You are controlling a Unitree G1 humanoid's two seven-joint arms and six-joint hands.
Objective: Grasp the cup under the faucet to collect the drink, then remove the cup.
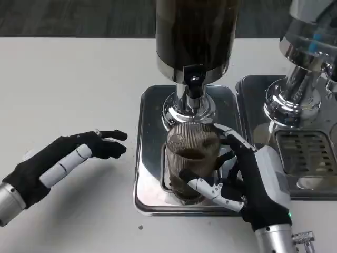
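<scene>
right hand: nearest, wrapped around the cup from its right side, fingers curled across the front and behind, grasping it.
left hand: above the white table left of the tray, fingers stretched out toward it, holding nothing.
cup: ribbed, clear, upright on the steel drip tray, dark drink inside, directly under the faucet.
dispenser: dark drink tank on chrome base, behind the cup.
second dispenser: far right, chrome, over its own tray.
</scene>
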